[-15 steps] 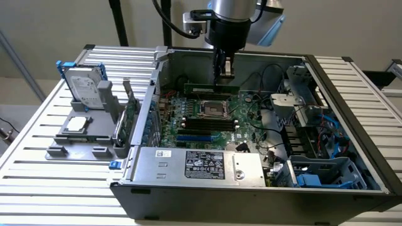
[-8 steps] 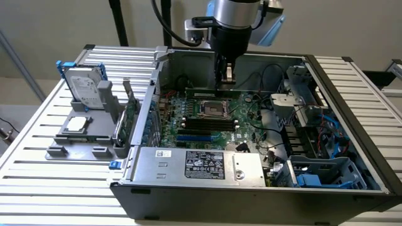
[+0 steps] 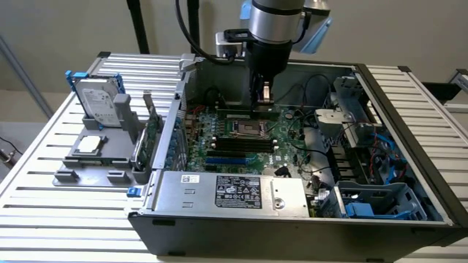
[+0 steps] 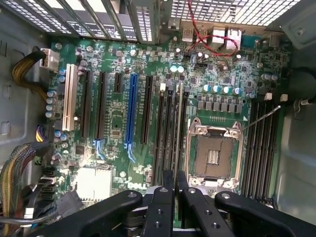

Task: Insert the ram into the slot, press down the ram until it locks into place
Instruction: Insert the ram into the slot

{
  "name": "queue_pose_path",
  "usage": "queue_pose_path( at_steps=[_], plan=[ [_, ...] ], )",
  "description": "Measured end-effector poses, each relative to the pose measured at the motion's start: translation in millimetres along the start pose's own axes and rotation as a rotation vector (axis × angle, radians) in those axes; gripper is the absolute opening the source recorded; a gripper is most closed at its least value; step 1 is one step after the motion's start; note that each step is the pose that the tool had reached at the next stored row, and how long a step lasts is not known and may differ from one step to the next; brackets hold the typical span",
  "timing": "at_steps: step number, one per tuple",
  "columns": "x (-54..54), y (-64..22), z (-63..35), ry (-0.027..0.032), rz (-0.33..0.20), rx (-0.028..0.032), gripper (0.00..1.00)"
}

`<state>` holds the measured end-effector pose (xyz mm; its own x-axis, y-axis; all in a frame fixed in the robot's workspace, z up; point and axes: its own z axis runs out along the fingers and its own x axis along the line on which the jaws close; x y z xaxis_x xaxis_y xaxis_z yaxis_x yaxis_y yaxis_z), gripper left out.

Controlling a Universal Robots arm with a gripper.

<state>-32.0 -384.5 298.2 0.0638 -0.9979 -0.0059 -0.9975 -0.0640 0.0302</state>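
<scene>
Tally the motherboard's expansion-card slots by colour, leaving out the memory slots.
white slot: 1
blue slot: 1
black slots: 4 (three long, one short)
Total: 6

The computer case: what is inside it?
A green motherboard with a processor socket, black memory slots and cables. In the exterior view, the power supply covers the board's near edge.

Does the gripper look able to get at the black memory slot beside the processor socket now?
Likely yes: the gripper hangs right by the slot, and no cable or card lies across it.
</scene>
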Motion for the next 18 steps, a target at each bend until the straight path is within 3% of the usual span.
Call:
queue_pose_path(
  at_steps=[5,18],
  plan=[
    [0.1,-0.8,7.9,0.0067,0.001,-0.0004,0.13],
    [0.4,-1.6,22.3,0.0365,0.006,-0.0027,0.13]
  ],
)
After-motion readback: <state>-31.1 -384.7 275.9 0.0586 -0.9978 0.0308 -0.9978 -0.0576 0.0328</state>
